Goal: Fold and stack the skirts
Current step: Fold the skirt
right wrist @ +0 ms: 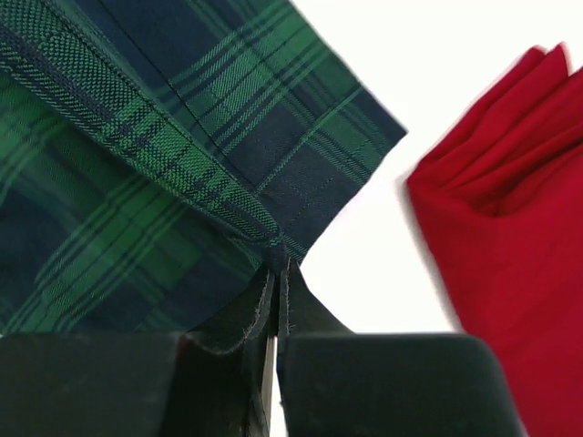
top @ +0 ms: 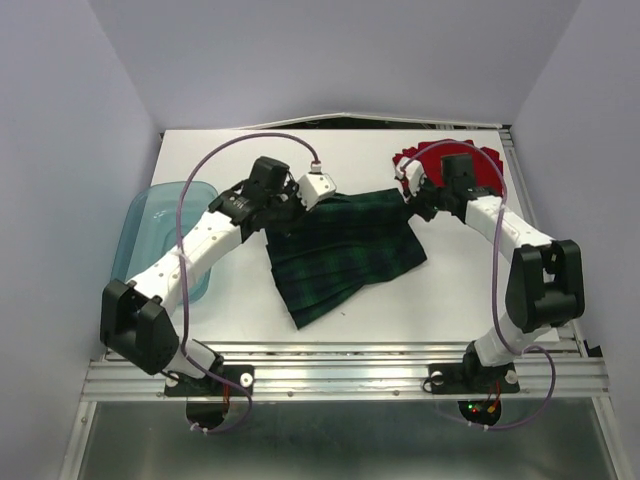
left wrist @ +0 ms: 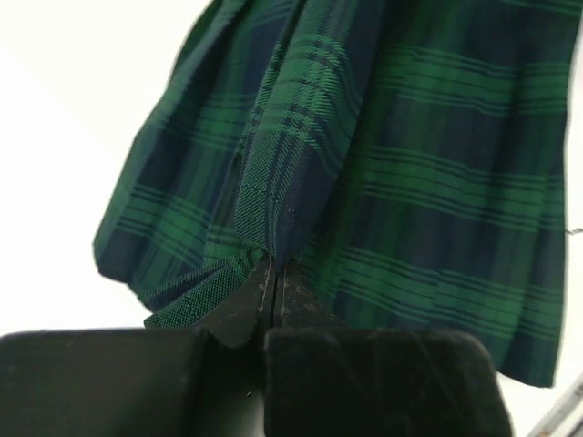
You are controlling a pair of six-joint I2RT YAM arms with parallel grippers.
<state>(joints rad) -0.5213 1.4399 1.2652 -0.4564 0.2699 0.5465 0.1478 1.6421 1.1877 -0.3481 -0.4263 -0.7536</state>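
The green-and-navy plaid skirt (top: pixel 345 255) hangs stretched between both grippers over the middle of the table, its lower part trailing on the white surface. My left gripper (top: pixel 290 210) is shut on the skirt's left top corner (left wrist: pixel 273 182). My right gripper (top: pixel 412 205) is shut on the right top corner (right wrist: pixel 273 196). The red skirt (top: pixel 470 165) lies folded at the back right, partly hidden by the right arm; it also shows in the right wrist view (right wrist: pixel 510 255), just right of the fingers and apart from them.
A translucent teal plastic tub (top: pixel 160 240) stands at the left table edge under the left arm. Purple cables loop above both arms. Grey walls close in the table on the left, right and back.
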